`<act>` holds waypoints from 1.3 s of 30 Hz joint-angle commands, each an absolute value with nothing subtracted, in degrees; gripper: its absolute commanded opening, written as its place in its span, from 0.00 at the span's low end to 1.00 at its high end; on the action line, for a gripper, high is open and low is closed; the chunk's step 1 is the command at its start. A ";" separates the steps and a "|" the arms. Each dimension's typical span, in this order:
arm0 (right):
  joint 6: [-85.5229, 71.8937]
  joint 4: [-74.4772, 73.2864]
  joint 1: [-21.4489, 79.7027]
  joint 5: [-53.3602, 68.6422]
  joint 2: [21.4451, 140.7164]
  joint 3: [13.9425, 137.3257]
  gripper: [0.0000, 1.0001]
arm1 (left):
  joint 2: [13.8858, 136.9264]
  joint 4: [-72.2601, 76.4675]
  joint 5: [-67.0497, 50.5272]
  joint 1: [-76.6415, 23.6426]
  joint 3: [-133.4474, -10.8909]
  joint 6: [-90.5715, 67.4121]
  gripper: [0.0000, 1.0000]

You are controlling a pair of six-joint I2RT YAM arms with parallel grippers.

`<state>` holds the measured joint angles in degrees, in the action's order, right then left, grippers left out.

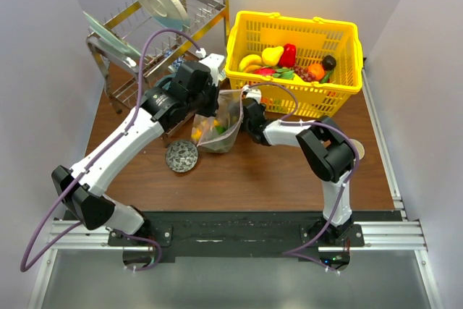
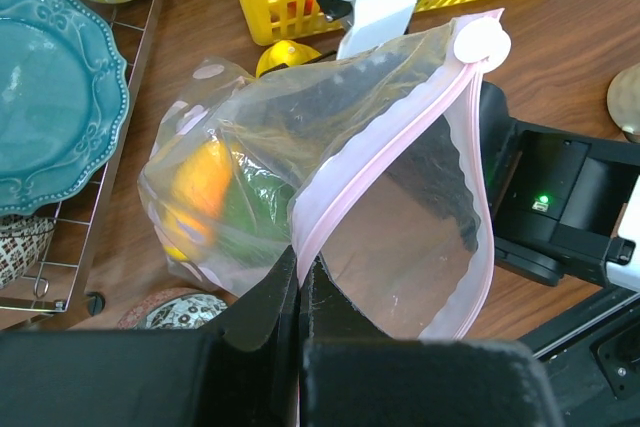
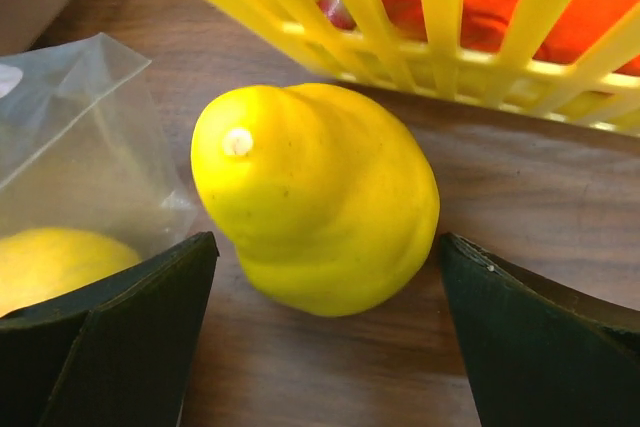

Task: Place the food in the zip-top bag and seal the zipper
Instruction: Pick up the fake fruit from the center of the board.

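Zip-top bag (image 2: 330, 197) is hanging open ahead of the left gripper (image 2: 300, 287), which is clamping its zipper (image 2: 380, 147), with orange and green pieces (image 2: 215, 202) inside, while a yellow pear (image 3: 320, 197) is waiting, unbagged, between the spread jaws of the right gripper (image 3: 325, 247).

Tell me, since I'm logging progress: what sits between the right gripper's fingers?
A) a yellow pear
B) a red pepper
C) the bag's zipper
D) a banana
A: a yellow pear lies on the table between the open fingers of the right gripper, touched by neither.
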<state>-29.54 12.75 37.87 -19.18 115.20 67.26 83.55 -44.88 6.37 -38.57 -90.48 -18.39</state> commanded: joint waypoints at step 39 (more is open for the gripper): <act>-23.46 -0.26 40.08 10.71 51.06 48.86 0.62 | 82.71 -40.87 -1.23 -38.06 -89.03 -18.46 0.00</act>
